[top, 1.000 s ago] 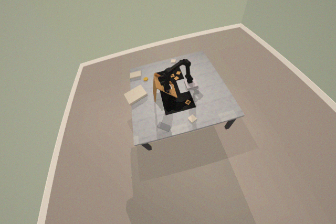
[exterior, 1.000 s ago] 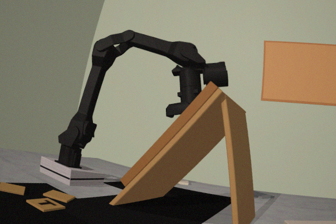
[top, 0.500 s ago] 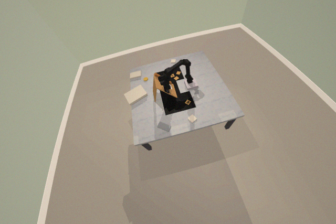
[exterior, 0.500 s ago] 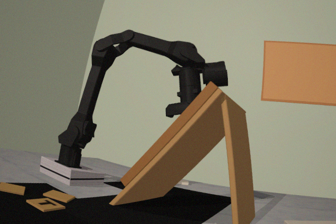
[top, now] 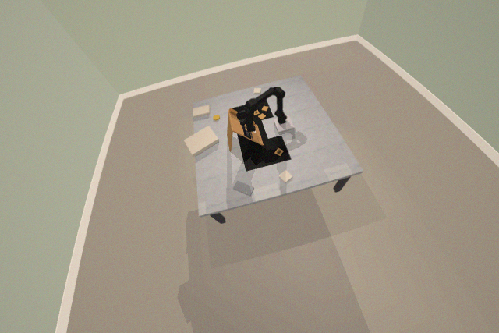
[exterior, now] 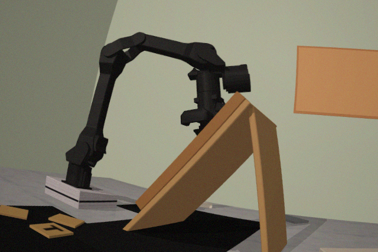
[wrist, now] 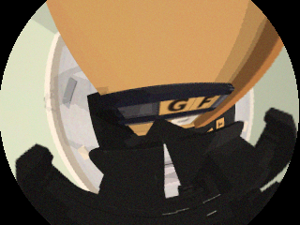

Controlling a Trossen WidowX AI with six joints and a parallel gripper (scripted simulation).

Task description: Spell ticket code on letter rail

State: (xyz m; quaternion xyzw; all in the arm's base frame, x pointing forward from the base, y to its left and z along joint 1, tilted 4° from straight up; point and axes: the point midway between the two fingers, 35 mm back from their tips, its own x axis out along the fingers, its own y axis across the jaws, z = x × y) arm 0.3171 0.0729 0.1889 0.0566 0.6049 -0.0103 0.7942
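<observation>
The wooden board [top: 238, 120] [exterior: 213, 166] [wrist: 155, 42] leans on a rear prop. In the wrist view its dark rail [wrist: 164, 88] holds a G tile [wrist: 177, 105] and, right of it, an F tile [wrist: 204, 102]; the rail's left part shows no tile. My gripper [top: 248, 135] [wrist: 158, 122] is shut and empty, close to the rail; the board hides its tips in the exterior view. A T tile [exterior: 51, 230] lies on the black mat by two others, a tile [exterior: 66, 220] and a tile [exterior: 13, 212]. Another tile [top: 278, 152] lies beyond the board's other side. The ticket's code cannot be read.
A large cream block [top: 201, 141] and a smaller one [top: 200, 110] lie behind the board, with a yellow disc [top: 216, 117]. A pale block [top: 285, 176] and a grey slab [top: 243, 188] lie near one counter edge; another pale block [top: 256, 90] is near the opposite edge.
</observation>
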